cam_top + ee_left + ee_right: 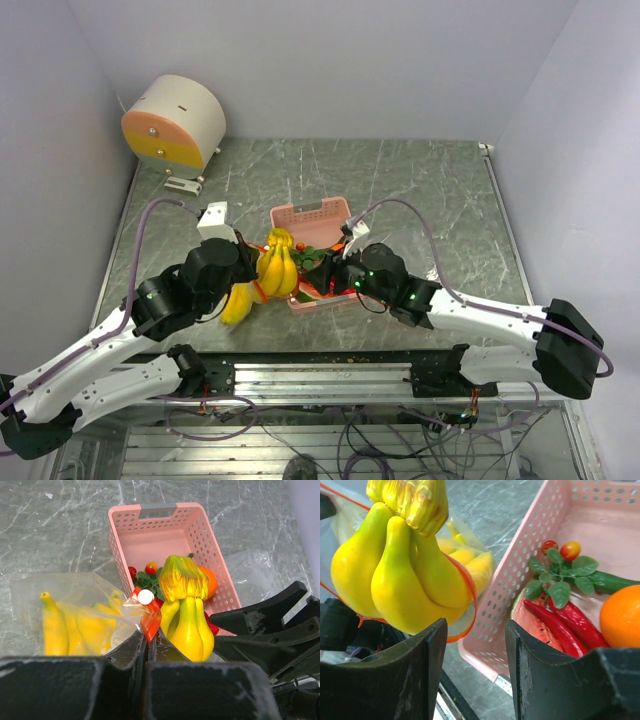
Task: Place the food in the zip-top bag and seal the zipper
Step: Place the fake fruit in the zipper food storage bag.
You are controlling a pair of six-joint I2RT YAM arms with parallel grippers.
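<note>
My left pincer (pixel 147 641) clamped the orange-red zipper strip (pixel 151 622) of the floppy clear plastic bag (pixel 30 595); my right pincer (pixel 476 630) stood parted, empty. The ungripped yellow banana bunch (pixel 405 585) could topple from the mouth.

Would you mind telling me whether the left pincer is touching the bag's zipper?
Touching. The left wrist view shows the left pincer shut on the zipper, whose orange-red strip runs down between its jaws.
</note>
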